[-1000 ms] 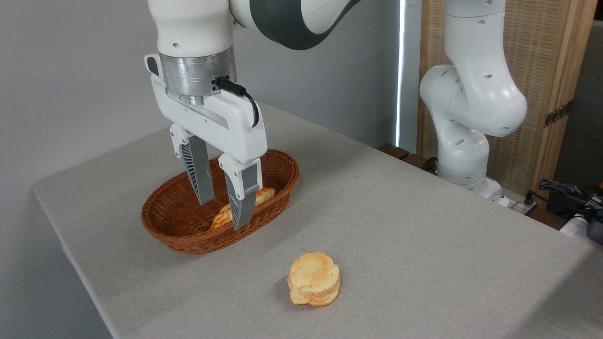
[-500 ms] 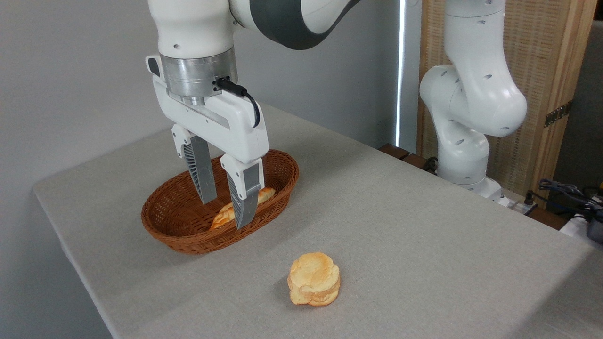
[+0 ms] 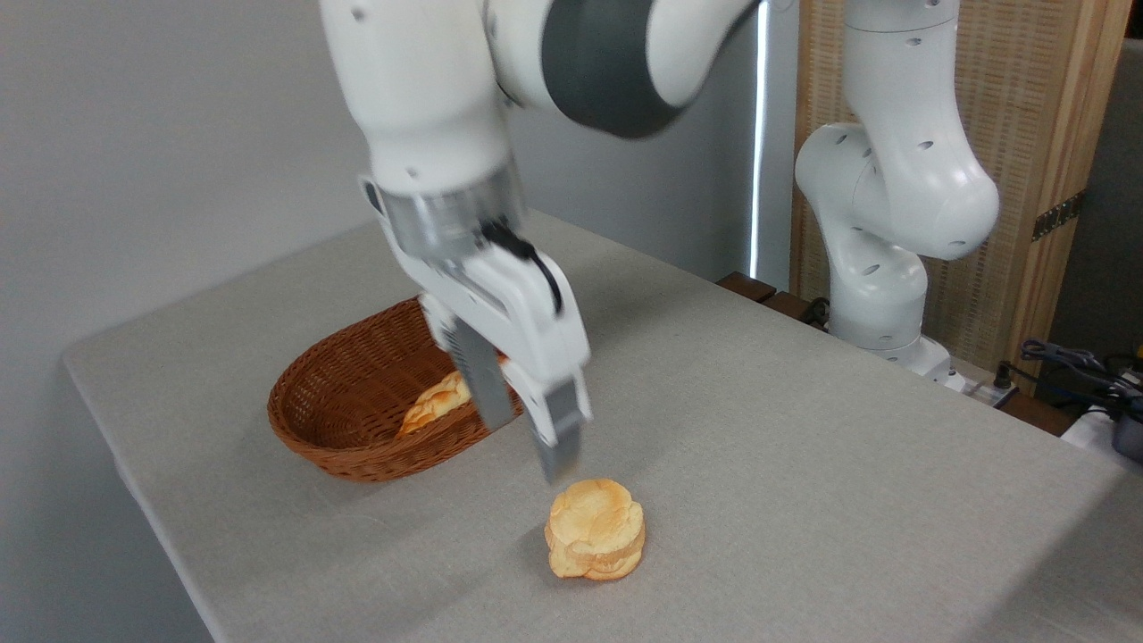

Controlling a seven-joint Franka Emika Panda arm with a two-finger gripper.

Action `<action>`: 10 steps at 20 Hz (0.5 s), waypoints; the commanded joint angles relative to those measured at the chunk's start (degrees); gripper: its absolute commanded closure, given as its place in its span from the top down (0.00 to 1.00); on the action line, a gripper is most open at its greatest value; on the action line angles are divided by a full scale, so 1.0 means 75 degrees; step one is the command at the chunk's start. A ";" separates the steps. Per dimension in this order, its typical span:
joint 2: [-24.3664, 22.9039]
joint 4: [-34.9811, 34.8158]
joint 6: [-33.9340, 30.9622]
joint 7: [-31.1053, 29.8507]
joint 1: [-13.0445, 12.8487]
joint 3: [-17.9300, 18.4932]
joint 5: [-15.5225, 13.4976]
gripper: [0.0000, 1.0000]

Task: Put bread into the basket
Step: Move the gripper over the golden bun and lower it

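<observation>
The bread (image 3: 596, 529), a round golden-orange bun with layered lobes, lies on the grey tablecloth near the front. My gripper (image 3: 527, 446) hangs just above and behind it, slightly to its left, blurred by motion; its two grey fingers stand apart with nothing between them, so it is open. The oval reddish-brown wicker basket (image 3: 344, 418) sits to the left, with my gripper covering its right end.
A long pale-golden braided loaf (image 3: 438, 401) lies inside the basket. The arm's white base (image 3: 880, 295) stands at the table's back right, with cables and dark gear (image 3: 1085, 371) beyond. The table's left and front edges are close to the basket and bun.
My gripper has left its spot over the basket and swung right and forward, coming down toward the bun. It stays open. Bun, loaf and basket have not moved.
</observation>
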 commanded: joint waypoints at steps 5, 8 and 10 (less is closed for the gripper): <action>-0.0118 -0.0758 -0.0025 0.1368 -0.0062 0.0211 0.0179 1.00; -0.0095 -0.0874 0.0010 0.1544 -0.0027 0.0223 0.0179 1.00; -0.0013 -0.0945 0.0046 0.1743 -0.0003 0.0223 0.0295 1.00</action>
